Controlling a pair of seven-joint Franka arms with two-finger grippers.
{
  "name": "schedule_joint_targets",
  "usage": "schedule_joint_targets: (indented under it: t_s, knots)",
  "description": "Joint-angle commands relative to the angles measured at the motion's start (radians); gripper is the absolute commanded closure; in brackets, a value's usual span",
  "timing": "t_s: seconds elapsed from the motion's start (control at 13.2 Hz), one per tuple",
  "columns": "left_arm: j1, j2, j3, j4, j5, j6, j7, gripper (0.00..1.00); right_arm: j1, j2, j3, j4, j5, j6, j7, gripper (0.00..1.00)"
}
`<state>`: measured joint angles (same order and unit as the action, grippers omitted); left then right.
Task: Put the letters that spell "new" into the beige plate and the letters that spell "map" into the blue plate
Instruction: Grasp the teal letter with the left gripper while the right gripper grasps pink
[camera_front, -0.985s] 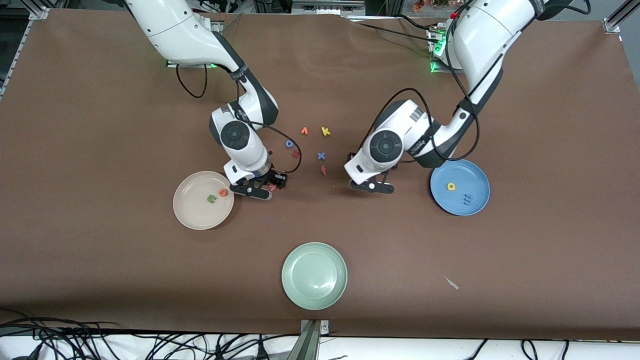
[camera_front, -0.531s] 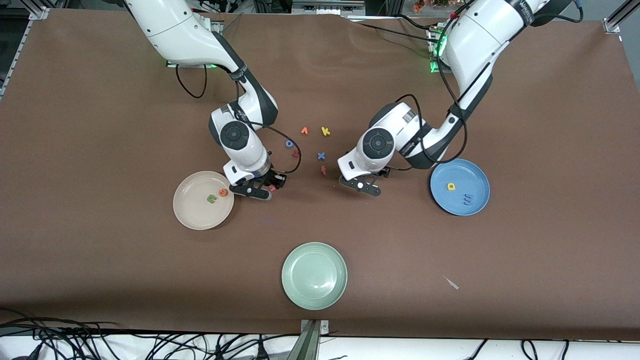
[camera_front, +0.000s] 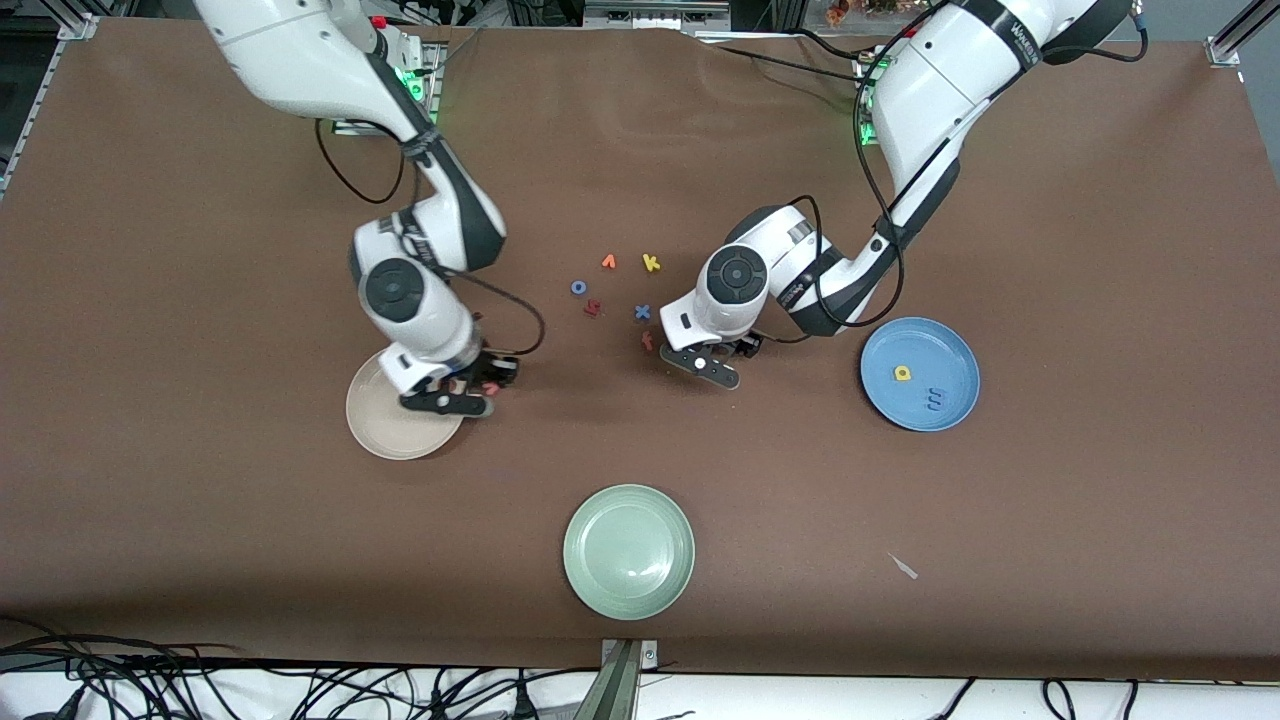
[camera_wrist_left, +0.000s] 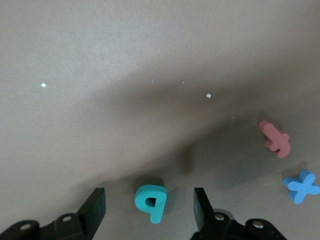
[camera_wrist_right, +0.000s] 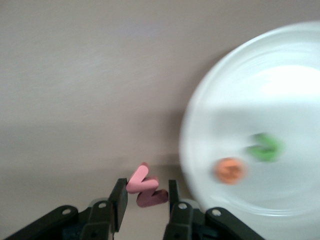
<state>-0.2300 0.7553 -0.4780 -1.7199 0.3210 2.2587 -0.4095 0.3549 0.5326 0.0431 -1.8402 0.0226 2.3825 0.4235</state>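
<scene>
We see the right gripper (camera_front: 478, 393) has carried the pink w (camera_wrist_right: 145, 186) — pinched in its jaws — to the beige plate (camera_front: 385, 430) rim. The left gripper (camera_wrist_left: 149, 207), fingers wide, straddles the teal p (camera_wrist_left: 151, 200).

Readable as letters only: yellow k (camera_front: 651, 263), blue x (camera_front: 642, 312), blue o (camera_front: 578, 287) on the table (camera_front: 200, 500); teal p (camera_wrist_left: 151, 200) between the left gripper's (camera_wrist_left: 150, 210) fingers

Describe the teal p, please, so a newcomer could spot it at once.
Find the blue plate, then the left tool hanging toward the table's middle. The p lies on the table between its open fingers, the only teal letter; the nearby x is blue.
</scene>
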Motion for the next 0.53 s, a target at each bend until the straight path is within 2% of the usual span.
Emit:
schedule_joint_targets:
  t_s: [0.0,0.23,0.3,0.38,0.45]
  knots:
    - [-0.003,0.004,0.002,-0.018,0.085,0.015,0.008,0.37,-0.088,-0.08,0.014,-0.022,-0.006,-0.095,-0.179,0.73]
    - [-0.005,0.004,0.002,-0.023,0.085,0.015,0.006,0.43,-0.184,-0.105,0.014,-0.088,-0.006,-0.112,-0.316,0.71]
    - [-0.005,0.004,0.002,-0.026,0.087,0.015,0.006,0.48,-0.191,-0.108,0.014,-0.114,-0.004,-0.088,-0.324,0.7]
    - [-0.005,0.004,0.002,-0.026,0.087,0.015,0.006,0.63,-0.192,-0.112,0.014,-0.128,-0.004,-0.079,-0.324,0.68]
    - [-0.006,0.004,0.001,-0.024,0.085,0.015,0.005,0.77,-0.191,-0.114,0.014,-0.128,-0.004,-0.077,-0.324,0.57]
